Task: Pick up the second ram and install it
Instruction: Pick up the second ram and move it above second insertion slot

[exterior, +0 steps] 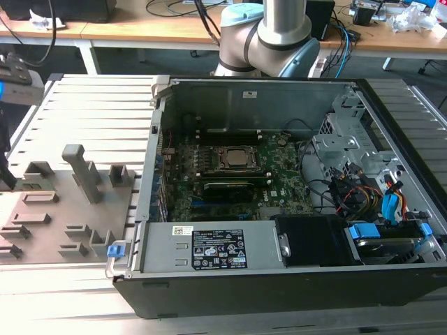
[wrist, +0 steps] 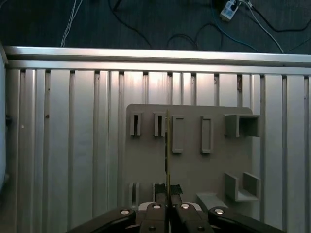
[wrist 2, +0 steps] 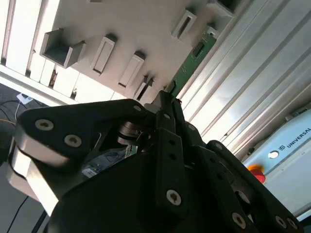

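While the tool points down over the grey holder plate, it is pinched narrow on one end of the second ram. The stick shows green in the second wrist view and runs out from the tool between the plate's slot blocks. Whether it is clear of the plate cannot be told. At the exterior view's left the plate lies on the ribbed metal surface, beside the open computer case; the arm's base stands at the far side.
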Available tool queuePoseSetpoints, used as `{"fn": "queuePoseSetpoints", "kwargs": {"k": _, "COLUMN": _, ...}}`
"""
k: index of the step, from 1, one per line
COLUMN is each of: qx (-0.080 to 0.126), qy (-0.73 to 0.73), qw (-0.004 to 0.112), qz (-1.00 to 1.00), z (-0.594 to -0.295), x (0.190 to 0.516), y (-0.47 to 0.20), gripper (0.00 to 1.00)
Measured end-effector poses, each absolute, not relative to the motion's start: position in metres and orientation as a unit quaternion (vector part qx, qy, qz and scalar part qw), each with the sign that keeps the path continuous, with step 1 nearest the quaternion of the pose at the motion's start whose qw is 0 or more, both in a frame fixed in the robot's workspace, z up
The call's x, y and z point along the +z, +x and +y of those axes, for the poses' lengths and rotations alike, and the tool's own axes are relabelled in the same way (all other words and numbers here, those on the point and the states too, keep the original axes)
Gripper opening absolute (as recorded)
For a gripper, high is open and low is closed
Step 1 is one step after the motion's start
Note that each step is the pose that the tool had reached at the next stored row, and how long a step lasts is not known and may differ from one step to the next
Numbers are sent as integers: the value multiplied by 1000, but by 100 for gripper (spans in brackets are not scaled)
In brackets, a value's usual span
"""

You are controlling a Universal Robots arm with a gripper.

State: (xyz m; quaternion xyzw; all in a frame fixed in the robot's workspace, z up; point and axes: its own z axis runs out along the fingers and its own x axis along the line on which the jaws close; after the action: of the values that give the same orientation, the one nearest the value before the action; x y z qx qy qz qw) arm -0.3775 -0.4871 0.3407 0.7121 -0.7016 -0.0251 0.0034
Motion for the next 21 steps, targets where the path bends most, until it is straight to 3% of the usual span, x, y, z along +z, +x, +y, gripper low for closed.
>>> {"fn": "queuePoseSetpoints", "kwargs": {"k": 11, "qx": -25, "qy": 712, "qw": 3, "qz": -702, "z": -487, "x": 404, "y": -377, "gripper": 14}}
{"fn": "queuePoseSetpoints", "kwargs": {"k": 21, "qx": -25, "qy": 712, "qw": 3, "qz": -702, "z": -487, "x": 406, "y": -358, "gripper": 14}}
